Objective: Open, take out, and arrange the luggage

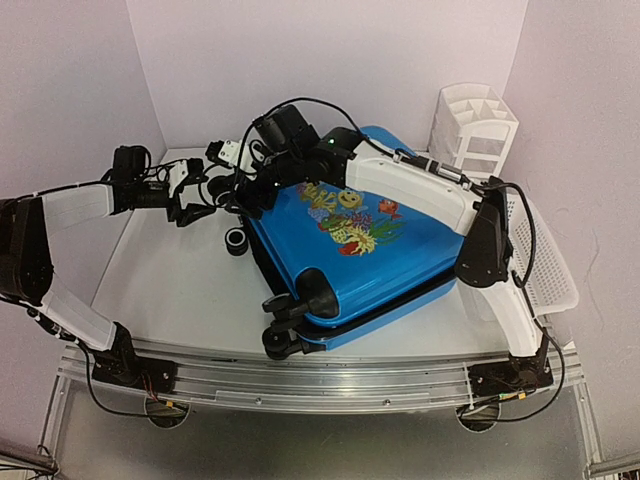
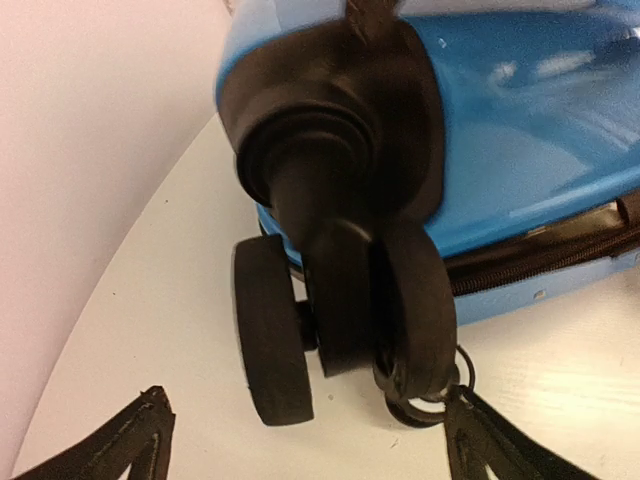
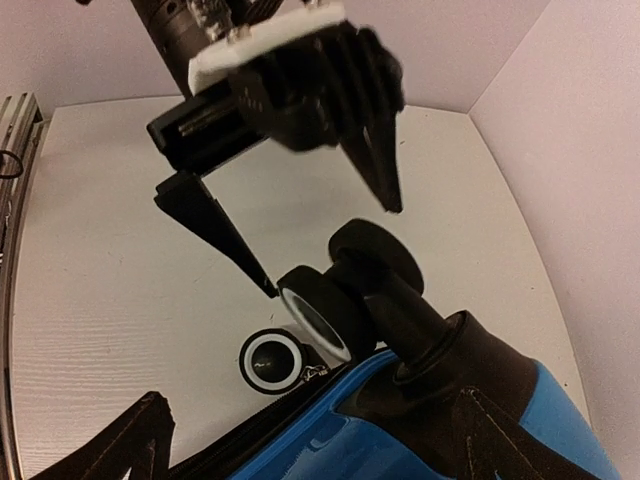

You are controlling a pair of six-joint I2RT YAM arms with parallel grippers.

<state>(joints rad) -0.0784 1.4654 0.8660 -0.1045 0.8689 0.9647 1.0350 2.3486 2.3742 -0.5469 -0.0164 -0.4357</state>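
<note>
**Go for the zipper, not the wheel**

The table [image 1: 170, 290] holds the closed luggage [image 1: 370, 240] at its centre, fish side up. At the case's ten o'clock corner, the left gripper [image 1: 192, 203] and right gripper [image 1: 235, 185] both stand wide and empty. Aim past the wheel [image 2: 330, 290] and pinch what looks like the zipper ring [image 2: 425, 400] at its five o'clock.

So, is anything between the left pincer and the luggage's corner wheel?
Nothing. In the right wrist view the open left pincer has its fingertips either side of the corner wheel of the luggage; another wheel and white table lie beneath. Contact cannot be told.
</note>
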